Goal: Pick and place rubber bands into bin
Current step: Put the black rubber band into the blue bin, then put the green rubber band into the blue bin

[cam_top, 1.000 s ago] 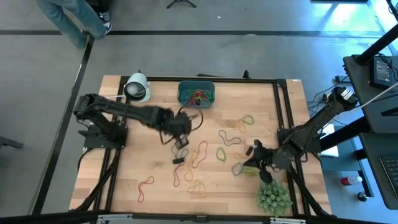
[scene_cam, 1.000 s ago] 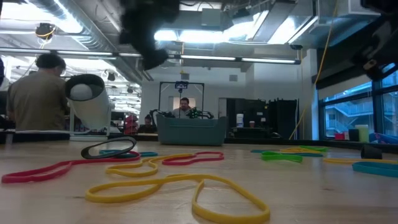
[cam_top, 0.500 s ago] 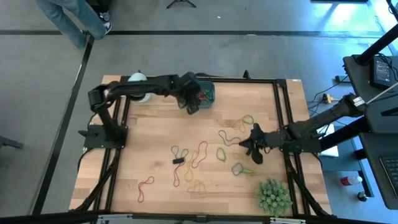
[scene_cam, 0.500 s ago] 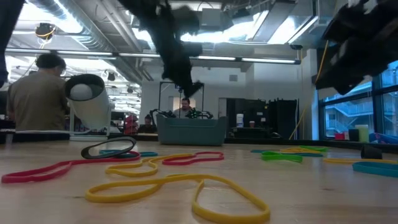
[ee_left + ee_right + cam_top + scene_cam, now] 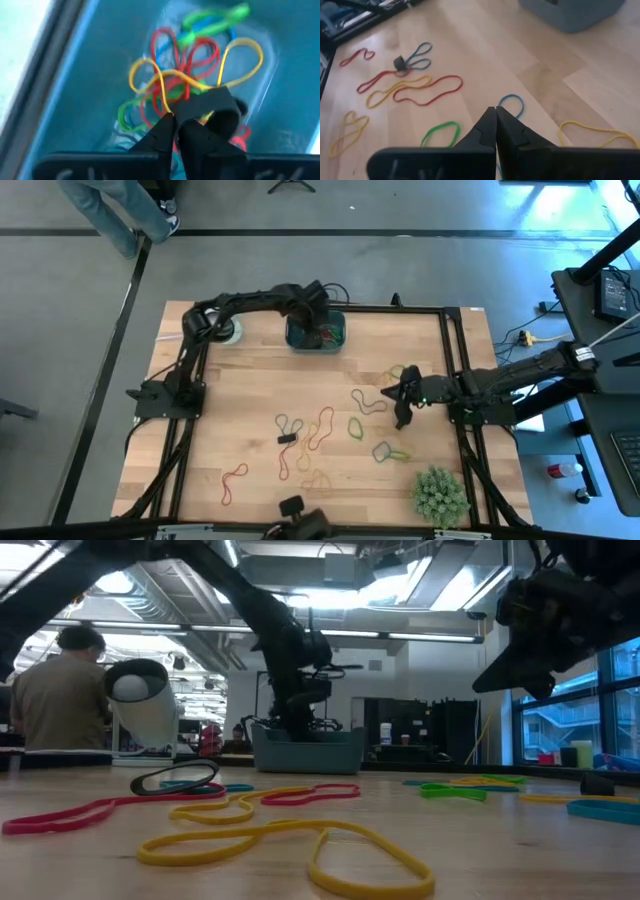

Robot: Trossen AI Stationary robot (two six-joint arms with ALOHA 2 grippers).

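Note:
The teal bin (image 5: 293,337) stands at the table's far edge and holds a tangle of red, yellow, green and blue rubber bands (image 5: 186,59). My left gripper (image 5: 318,318) is down over the bin, shut on a dark rubber band (image 5: 212,105). More rubber bands (image 5: 322,426) lie loose and flat on the wood in the table's middle and right. My right gripper (image 5: 403,398) hangs shut and empty above the bands (image 5: 427,92) on the right side. My left gripper pinches the dark rubber band by one end (image 5: 186,111), right at its fingertips, coming down from above into the bin. The rest of the band loops out past the fingers over the coloured bands; whether it rests on them I cannot tell.
A white roll-like object (image 5: 140,700) stands left of the bin at the far edge. A bushy green plant (image 5: 440,495) sits at the near right corner. A small black piece (image 5: 287,438) lies among the loose bands. People are in the room beyond the table.
My left gripper has swung from the table's middle to the far edge, staying shut, and has come down over the bin with the dark band. My right gripper has moved from beside the plant toward the far edge.

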